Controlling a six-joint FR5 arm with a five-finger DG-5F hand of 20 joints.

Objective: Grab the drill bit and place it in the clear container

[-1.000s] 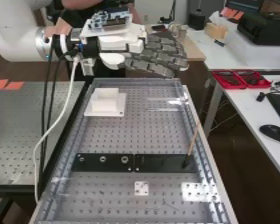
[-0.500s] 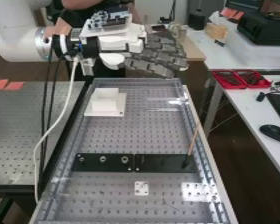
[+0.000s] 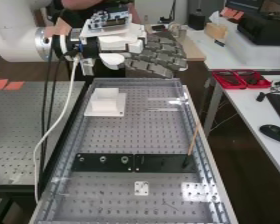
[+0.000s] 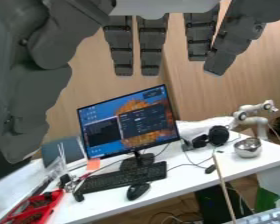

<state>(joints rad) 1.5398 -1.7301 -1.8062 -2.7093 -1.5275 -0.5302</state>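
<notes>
Nearest on the bench, a small square white plate (image 3: pixel 142 188) with round holes lies flat, and beside it a paler, shiny square (image 3: pixel 200 192). Beyond them two smooth black bars (image 3: pixel 105 162) sit end to end across the bench, the left one with metal-rimmed round holes; a thin tan stick (image 3: pixel 194 140) slants up from its dark end over the right one. Whether this stick, or some piece in the holes, is the drill bit, I cannot tell. Farther along, a square white block (image 3: pixel 106 99) rests on a matte white base, and a see-through shape with bright glints (image 3: pixel 165 105) lies to its right; whether that is the clear container is hard to say. The surface is grey metal dotted with holes, edged by glossy clear rails. A second perforated table (image 3: pixel 21 135) stands to the left, with orange paper squares; the white desk (image 3: pixel 247 112) on the right holds a rounded black mouse (image 3: pixel 274 133) and red plastic trays (image 3: pixel 242 79). The wrist view has a monitor (image 4: pixel 129 125), a shiny metal bowl (image 4: pixel 248 147) and wood-grained panels behind. The hand (image 3: pixel 154 55) is above the bench's far end, spread wide, its dark grey fingers straight and its thumb well apart from them.
</notes>
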